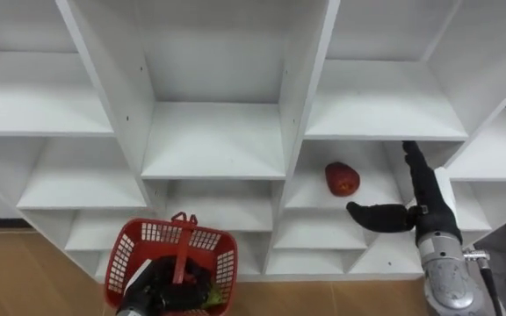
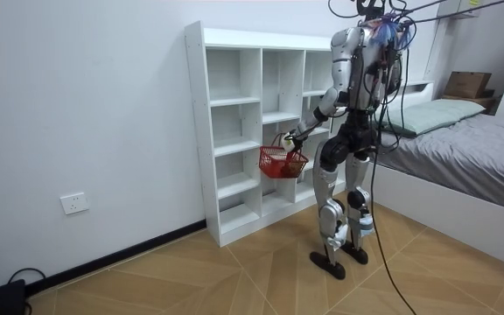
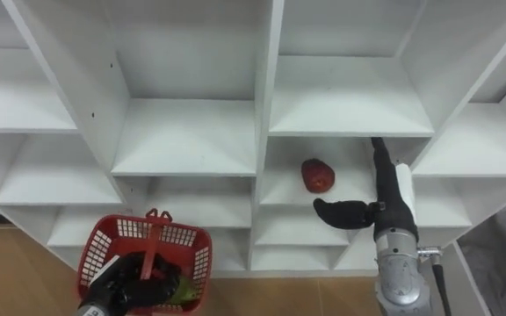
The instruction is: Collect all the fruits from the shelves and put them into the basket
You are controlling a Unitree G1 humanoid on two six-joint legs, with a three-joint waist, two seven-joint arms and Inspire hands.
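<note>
Left eye view: fruit (image 1: 342, 178) on shelf (image 1: 309, 198). Right hand (image 1: 424, 200) just beside it, apart, fingers straight, thumb spread, empty. Left hand (image 1: 161, 288) grips basket (image 1: 119, 262) handle. Advised: move right hand leftward, wrap fruit squarely before lifting.

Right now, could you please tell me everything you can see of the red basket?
The red basket looks like plastic, with openwork lattice walls, a solid rim and a red handle swung up over it. The robot's left hand is curled round that handle and carries the basket clear of the wooden floor, roughly level, just in front of the lower shelves of the white closet. Inside, beside the hand, something green shows; I cannot tell what it is.
</note>
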